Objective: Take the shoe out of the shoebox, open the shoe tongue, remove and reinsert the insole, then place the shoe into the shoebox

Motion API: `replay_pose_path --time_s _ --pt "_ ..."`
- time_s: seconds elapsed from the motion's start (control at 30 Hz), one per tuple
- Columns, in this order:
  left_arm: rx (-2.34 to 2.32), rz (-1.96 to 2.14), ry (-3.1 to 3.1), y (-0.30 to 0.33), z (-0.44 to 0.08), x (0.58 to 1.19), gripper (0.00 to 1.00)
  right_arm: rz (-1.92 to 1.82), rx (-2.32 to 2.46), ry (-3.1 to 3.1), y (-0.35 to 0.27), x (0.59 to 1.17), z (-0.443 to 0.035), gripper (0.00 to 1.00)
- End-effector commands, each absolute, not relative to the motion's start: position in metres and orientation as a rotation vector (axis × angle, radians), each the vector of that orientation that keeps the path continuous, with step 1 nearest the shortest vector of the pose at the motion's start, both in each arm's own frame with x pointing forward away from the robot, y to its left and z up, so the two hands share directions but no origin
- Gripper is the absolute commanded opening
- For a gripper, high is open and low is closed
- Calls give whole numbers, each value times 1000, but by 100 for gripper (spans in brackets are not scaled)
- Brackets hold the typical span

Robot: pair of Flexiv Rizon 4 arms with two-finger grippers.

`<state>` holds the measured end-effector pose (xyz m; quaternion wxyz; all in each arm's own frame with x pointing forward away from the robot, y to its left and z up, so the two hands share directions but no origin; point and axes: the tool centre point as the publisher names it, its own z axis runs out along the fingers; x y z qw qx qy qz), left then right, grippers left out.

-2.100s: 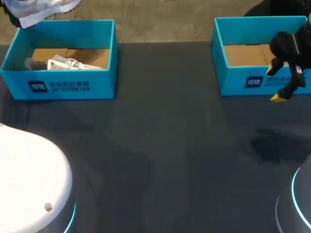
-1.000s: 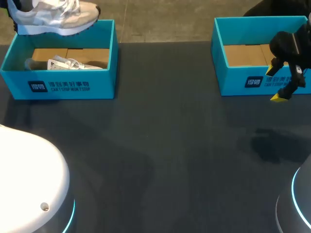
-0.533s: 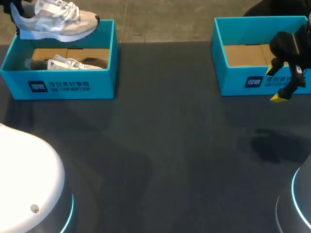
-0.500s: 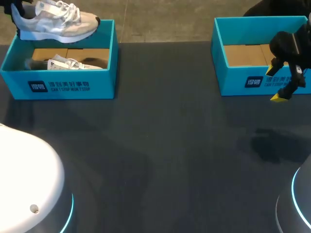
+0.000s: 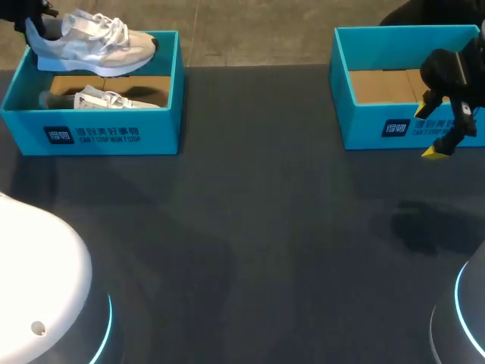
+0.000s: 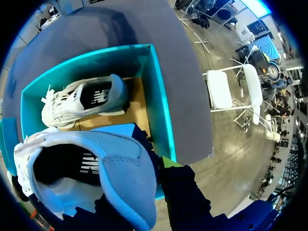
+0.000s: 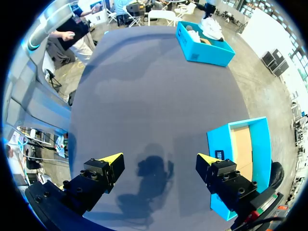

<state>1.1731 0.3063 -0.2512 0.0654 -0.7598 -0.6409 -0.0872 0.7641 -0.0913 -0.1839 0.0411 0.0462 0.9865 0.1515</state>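
A white and grey shoe (image 5: 91, 45) hangs in the air over the back edge of the left blue shoebox (image 5: 91, 135). My left gripper (image 5: 32, 10) is shut on its heel at the far left. In the left wrist view the held shoe (image 6: 103, 175) fills the space at my left gripper (image 6: 144, 166), whose fingers are mostly hidden behind the heel. A second white shoe (image 6: 82, 98) stands upright inside the box (image 6: 156, 103). My right gripper (image 7: 158, 162) stands open and empty above the table, just in front of the right shoebox (image 5: 379, 129).
The right shoebox (image 7: 240, 144) holds only its brown cardboard floor. The dark table (image 5: 258, 227) stretches between the two boxes. White arm bases sit at the near left (image 5: 38, 288) and near right (image 5: 470, 318) corners.
The shoe in my left gripper has come down and shifted right, from the far left corner to just above the left box's back edge. The right arm has stayed still.
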Motion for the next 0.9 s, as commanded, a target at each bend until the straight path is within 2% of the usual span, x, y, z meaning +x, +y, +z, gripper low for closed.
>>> replay_pose_path --time_s 0.03,0.9 --pt "-2285 -231 -1908 306 -264 1190 0 460 143 3022 -91 765 -184 100" --pt "-2237 -252 -1956 293 -308 1209 0 460 143 3022 -91 765 -184 100"
